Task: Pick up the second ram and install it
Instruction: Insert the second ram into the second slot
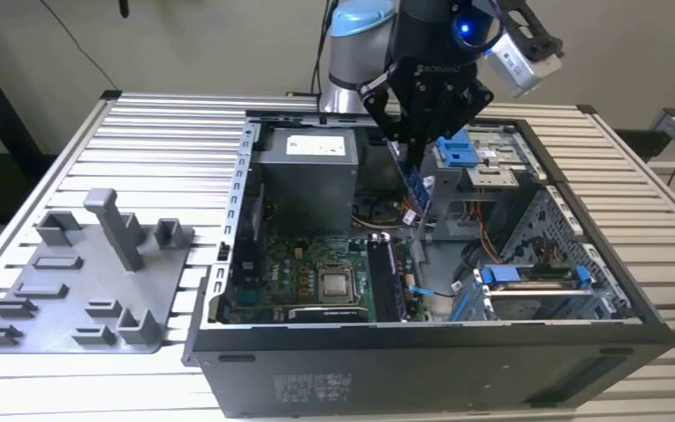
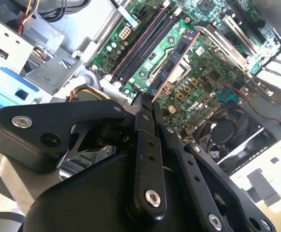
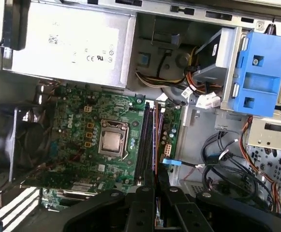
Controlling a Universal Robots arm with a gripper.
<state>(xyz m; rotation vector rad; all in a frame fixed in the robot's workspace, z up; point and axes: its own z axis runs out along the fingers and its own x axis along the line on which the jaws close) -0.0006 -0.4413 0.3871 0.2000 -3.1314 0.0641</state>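
Observation:
My gripper (image 1: 415, 141) hangs over the open computer case (image 1: 431, 352), shut on the second ram (image 1: 417, 186). The stick points down from the fingers, its bluish label facing the exterior view's left. In the second wrist view the second ram (image 2: 173, 60) runs out from the gripper (image 2: 145, 104) with its chip-covered face showing, above the green motherboard (image 2: 213, 63). The first wrist view has the gripper (image 3: 155, 182) and the thin edge of the second ram (image 3: 155, 145) lined up beside the dark memory slots (image 3: 144, 140). In the exterior view the stick is well above the slots (image 1: 385, 283).
A grey power supply (image 1: 302, 171) fills the case's back left. Blue drive brackets (image 1: 460, 149) and orange cables (image 3: 249, 130) crowd the exterior view's right. The CPU socket (image 3: 111, 140) lies beside the slots. A grey plastic tray (image 1: 80, 290) with upright blocks rests on the slatted table (image 1: 162, 132).

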